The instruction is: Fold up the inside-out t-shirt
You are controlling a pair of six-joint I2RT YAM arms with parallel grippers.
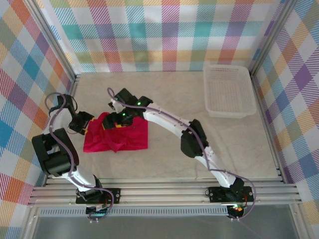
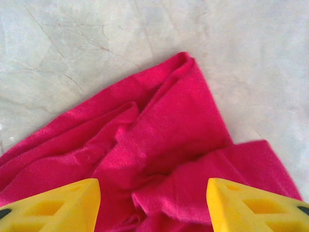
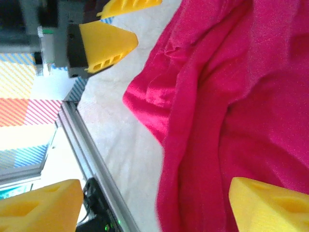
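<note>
The inside-out t-shirt (image 1: pixel 119 138) lies bunched in a rough rectangle on the table's left half, bright red and creased. My left gripper (image 1: pixel 92 127) hovers at its left edge, over its folds (image 2: pixel 159 140). Its yellow fingers (image 2: pixel 58 208) stand wide apart, so the left gripper (image 2: pixel 153 208) is open with nothing pinched. My right gripper (image 1: pixel 117 122) is over the shirt's far edge, reaching in from the right. In its wrist view the shirt's edge (image 3: pixel 193 145) runs between the spread fingertips (image 3: pixel 270 205), untouched, and the right gripper (image 3: pixel 154 208) is open. The left gripper's fingers (image 3: pixel 108 46) show nearby.
A white plastic basket (image 1: pixel 228 90) stands at the back right. An aluminium rail (image 1: pixel 164 191) runs along the near edge, also seen as a rail (image 3: pixel 91 159) beside the shirt. Checked walls close in the left, back and right sides.
</note>
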